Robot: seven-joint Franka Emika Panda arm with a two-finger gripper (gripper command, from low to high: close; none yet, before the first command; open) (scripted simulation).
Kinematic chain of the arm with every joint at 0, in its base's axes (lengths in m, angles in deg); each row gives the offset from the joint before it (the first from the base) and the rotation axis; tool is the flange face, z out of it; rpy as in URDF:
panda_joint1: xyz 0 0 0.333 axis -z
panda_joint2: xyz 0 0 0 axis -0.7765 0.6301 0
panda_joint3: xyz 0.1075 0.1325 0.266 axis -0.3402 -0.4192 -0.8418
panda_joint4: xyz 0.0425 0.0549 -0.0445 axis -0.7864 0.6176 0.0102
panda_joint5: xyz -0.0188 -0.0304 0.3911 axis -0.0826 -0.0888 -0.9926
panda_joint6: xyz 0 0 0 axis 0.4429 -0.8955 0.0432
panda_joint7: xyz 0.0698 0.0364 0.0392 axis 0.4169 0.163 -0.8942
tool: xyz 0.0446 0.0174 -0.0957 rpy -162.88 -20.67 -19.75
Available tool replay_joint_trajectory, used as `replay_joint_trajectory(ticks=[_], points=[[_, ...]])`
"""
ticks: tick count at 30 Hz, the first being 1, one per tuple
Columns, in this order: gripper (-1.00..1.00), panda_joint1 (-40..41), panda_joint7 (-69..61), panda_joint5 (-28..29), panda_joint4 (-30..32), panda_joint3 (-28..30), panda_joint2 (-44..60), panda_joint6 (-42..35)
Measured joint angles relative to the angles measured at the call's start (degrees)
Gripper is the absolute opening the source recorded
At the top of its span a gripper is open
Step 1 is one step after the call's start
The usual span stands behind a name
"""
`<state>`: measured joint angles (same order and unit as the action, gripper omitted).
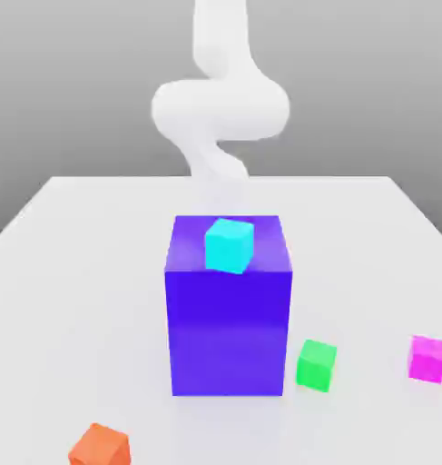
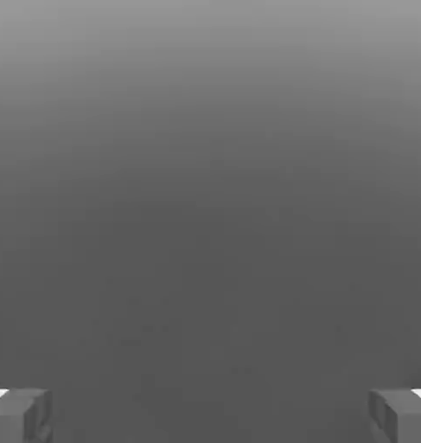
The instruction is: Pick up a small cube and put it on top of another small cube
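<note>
Claw jaws (image 2: 210,417) stand wide apart in the hand view, with a plain grey expanse between and beyond them and nothing gripped. In the exterior view, the white arm (image 1: 221,107) comes down from the top, bending on its way, and its lower part ends from sight behind a large blue-violet block (image 1: 229,331). That block stands upright on the pale table (image 1: 88,300), near the middle of the scene. A cyan cube (image 1: 229,246) appears against the block's top, turned at a slight angle. The small magenta-pink cube (image 1: 427,360) sits on the table near the exterior view's right edge, well apart from the block. Between the two, just beside the block, is a green cube (image 1: 316,366), also turned a little. An orange cube (image 1: 101,447) lies toward the exterior view's left, nearer the camera, partly cut off by the bottom edge.
</note>
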<state>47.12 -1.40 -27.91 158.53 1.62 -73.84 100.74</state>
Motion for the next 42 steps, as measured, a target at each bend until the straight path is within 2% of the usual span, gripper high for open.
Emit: replay_joint_trajectory(ticks=[10,18,22,26,30,34,35,42], points=[[0.00,-13.6,-14.3,-7.8,4.0,-1.0,19.0,7.6],[0.00,-21.0,-22.4,-9.7,7.3,-5.8,33.7,14.0],[0.00,-25.4,-23.9,-7.0,9.1,-8.2,40.8,17.5],[0.00,-29.1,-23.2,-1.2,10.9,-8.8,47.9,21.1],[0.00,-33.1,-20.5,6.2,11.8,-7.4,55.0,25.1],[0.00,-35.3,-18.7,9.1,10.3,-5.1,63.3,31.5],[-1.00,-35.5,-18.5,9.3,10.1,-4.7,64.6,32.5],[-1.00,-35.5,-18.3,9.5,10.1,-4.8,64.5,32.3]])
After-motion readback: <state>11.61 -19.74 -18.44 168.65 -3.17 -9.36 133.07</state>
